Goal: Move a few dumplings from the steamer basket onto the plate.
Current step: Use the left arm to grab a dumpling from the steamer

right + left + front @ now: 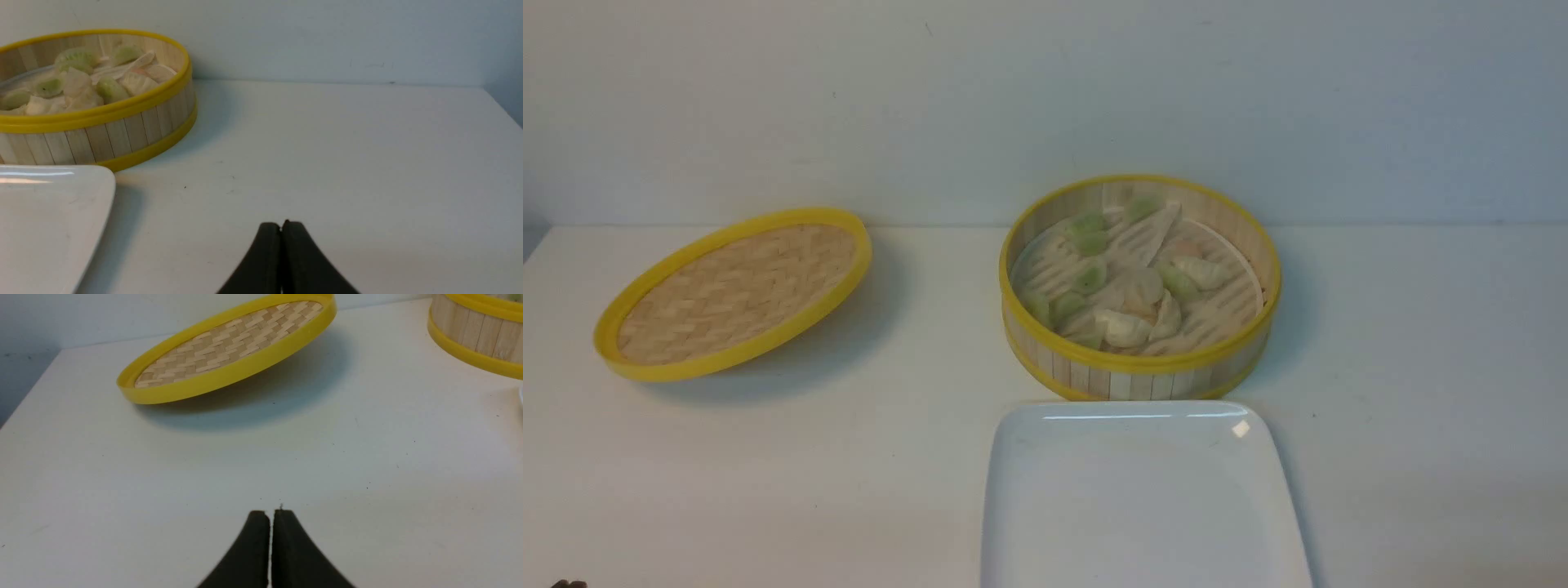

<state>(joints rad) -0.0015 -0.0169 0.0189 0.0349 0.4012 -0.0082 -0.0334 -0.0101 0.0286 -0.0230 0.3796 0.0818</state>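
closed right end effector (282, 223), steamer basket (122, 134), plate (49, 220)

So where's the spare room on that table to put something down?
Bare tabletop lies between the woven lid and the steamer basket, in front of the lid left of the plate, and right of basket and plate. The plate holds nothing. Crowded: the basket is full of dumplings, and its near wall sits close to the plate's far edge.

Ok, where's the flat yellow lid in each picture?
Front view: the woven lid lies at the left of the picture.
Left wrist view: the woven lid stretches across the top middle.
Right wrist view: not in it.
Shared landmark: the steamer basket shows in every view.
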